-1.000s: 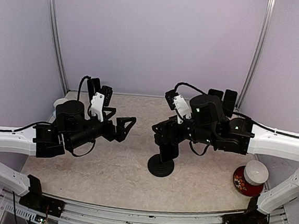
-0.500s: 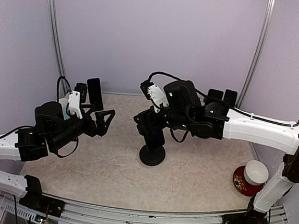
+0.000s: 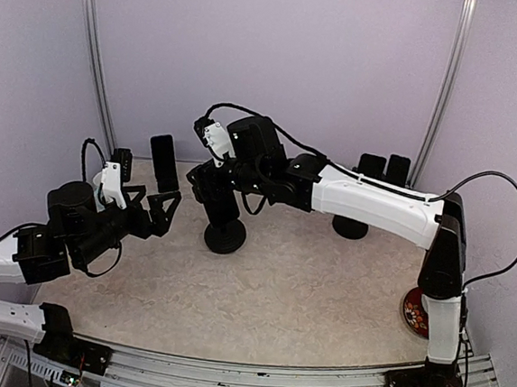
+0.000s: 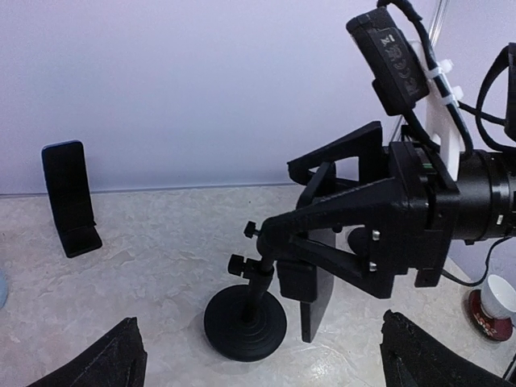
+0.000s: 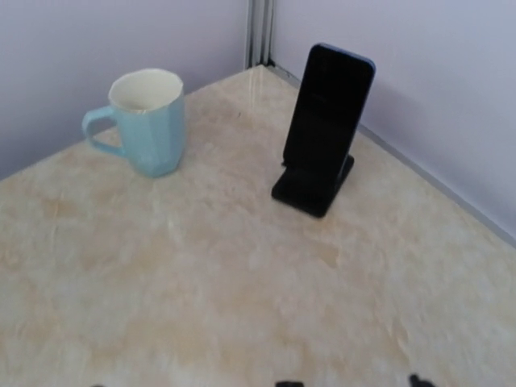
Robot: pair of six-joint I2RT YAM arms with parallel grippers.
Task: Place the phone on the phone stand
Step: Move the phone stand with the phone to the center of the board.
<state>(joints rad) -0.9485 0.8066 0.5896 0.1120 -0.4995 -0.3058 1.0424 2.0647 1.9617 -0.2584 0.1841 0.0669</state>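
The black phone stand with a round base and thin jointed pole [image 4: 244, 322] is upright on the beige marbled desk [image 4: 161, 242]. Over the stand, coming from its right side, the right end effector [image 3: 206, 189] has its jaws partway apart and pressed on either side of a black rectangular phone [image 4: 316, 298]. That slab shows edge-on, black against black, so part of it may be the stand's own cradle plate, but I read it as the phone.

Its long axis runs straight up and down. The top sits between the jaws, level with the head of the pole. The lower end hangs just beside the round base, on the base's right, close to the desk. The phone therefore lies directly below the right end effector and hard by the pole, and the right arm is plainly the nearer one.

The left end effector [image 3: 163, 212] faces the stand from its left, near but apart, spread fully wide and holding nothing. I judge the coming move to be the right arm shifting the stand a little further back.

A second black phone [image 5: 322, 105] leans on a small black wedge holder [image 5: 313, 192] well behind the stand's left side.
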